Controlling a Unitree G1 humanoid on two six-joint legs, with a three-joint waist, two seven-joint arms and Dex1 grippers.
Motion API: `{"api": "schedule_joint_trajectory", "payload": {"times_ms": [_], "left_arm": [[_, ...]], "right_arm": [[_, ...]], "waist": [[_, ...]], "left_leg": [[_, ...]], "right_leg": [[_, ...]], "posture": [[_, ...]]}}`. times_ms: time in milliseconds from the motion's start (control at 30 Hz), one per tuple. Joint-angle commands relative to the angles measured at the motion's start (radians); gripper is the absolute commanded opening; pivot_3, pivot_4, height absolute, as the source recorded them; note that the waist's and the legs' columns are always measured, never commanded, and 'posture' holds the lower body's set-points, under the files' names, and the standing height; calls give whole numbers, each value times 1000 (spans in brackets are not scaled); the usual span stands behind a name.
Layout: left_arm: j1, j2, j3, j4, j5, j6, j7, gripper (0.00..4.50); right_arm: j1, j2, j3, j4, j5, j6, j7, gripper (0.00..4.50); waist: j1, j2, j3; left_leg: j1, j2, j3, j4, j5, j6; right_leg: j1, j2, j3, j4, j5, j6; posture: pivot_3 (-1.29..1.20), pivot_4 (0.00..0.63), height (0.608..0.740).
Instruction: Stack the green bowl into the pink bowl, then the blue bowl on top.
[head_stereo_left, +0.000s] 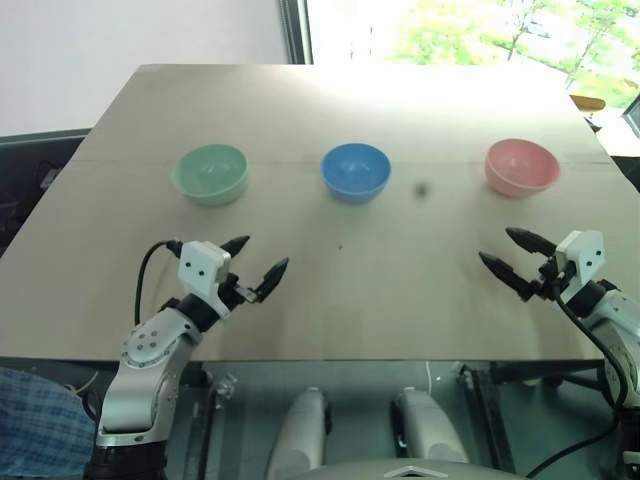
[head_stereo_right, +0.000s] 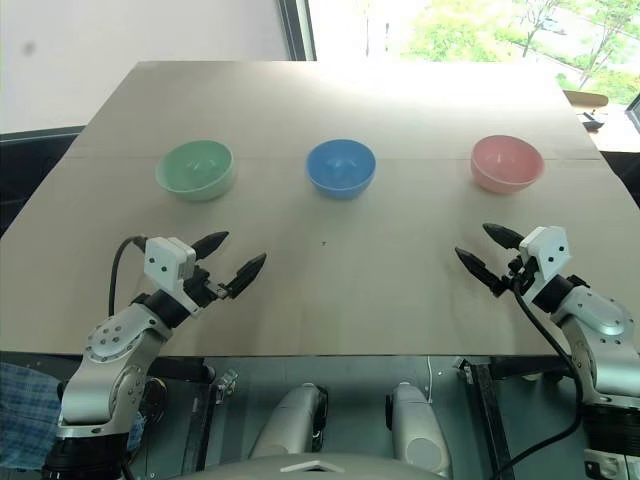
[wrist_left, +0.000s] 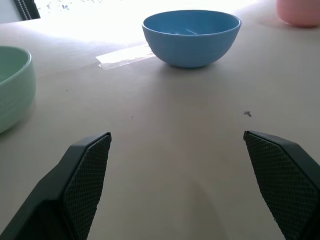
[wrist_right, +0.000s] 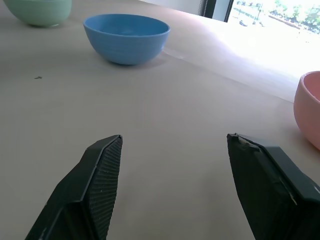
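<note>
Nothing stacked yet — green bowl (head_stereo_left: 209, 173), blue bowl (head_stereo_left: 355, 171) and pink bowl (head_stereo_left: 521, 166) sit well apart in a row across the table (head_stereo_left: 330, 300). Left end effector (head_stereo_left: 257, 264) and right end effector (head_stereo_left: 514, 257) both wide open, empty, near the front edge. Step in hand looks like the pink pickup — I'd pinch its rim with the right.

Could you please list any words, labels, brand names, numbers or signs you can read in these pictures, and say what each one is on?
No readable text anywhere.
Green bowl: plain, no marking.
Blue bowl: plain, no marking.
Pink bowl: plain, no marking.
Wooden table: bare, only a few small dark specks, no print.
Left gripper and right gripper: black fingers and white housings carry no legible label.
</note>
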Motion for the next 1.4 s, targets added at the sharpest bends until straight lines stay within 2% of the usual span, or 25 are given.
{"api": "schedule_joint_trajectory", "payload": {"times_ms": [33, 333, 467, 633, 933, 1167, 1400], "left_arm": [[-12, 6, 14, -51, -24, -16, -9, 4492], [-58, -1, -43, -190, -189, 111, -54, 4492], [-72, 7, -53, -239, -294, 170, -87, 4492], [-100, 17, -72, -269, -357, 214, -103, 4492], [-116, 25, -92, -292, -374, 238, -100, 4492], [-123, 26, -115, -309, -353, 233, -94, 4492], [-130, 16, -134, -314, -335, 223, -79, 4492]], "right_arm": [[-16, -27, -33, 0, 2, -31, 9, 3596], [-177, -181, -36, 223, -171, -79, -80, 3596], [-270, -262, 10, 370, -265, -155, -72, 3596], [-473, -317, 125, 591, -426, -268, -99, 3596], [-801, -278, 330, 918, -613, -417, -80, 3596], [-963, -209, 443, 1089, -701, -471, -40, 3596], [-1077, -155, 531, 1243, -807, -464, -94, 3596]], "waist": [[0, 0, 0], [0, 0, 0], [-1, 0, 0], [-9, 1, 0], [-4, 1, 0], [-4, 1, 0], [-4, 1, 0]], "left_leg": [[0, 0, 0, 0, 0, 0], [0, 0, 0, 1, 0, 0], [0, 0, 1, 1, 0, 0], [1, 0, 3, 1, 0, 0], [0, 0, 3, 1, 0, 0], [0, 0, 3, 1, 0, 0], [0, 0, 3, 1, 0, -1]], "right_leg": [[0, 0, 0, 0, 0, 0], [0, 0, 0, 0, 0, 0], [0, 0, 0, 0, 0, 0], [0, 0, 2, 0, 0, 0], [0, 0, 3, -1, 0, 0], [0, 0, 3, -1, 0, 0], [-1, 0, 3, -1, 0, 0]], "posture": [[0, 150, 740], [0, 150, 740], [0, 150, 740], [0, 150, 740], [0, 150, 740], [0, 150, 740], [0, 150, 740]]}}
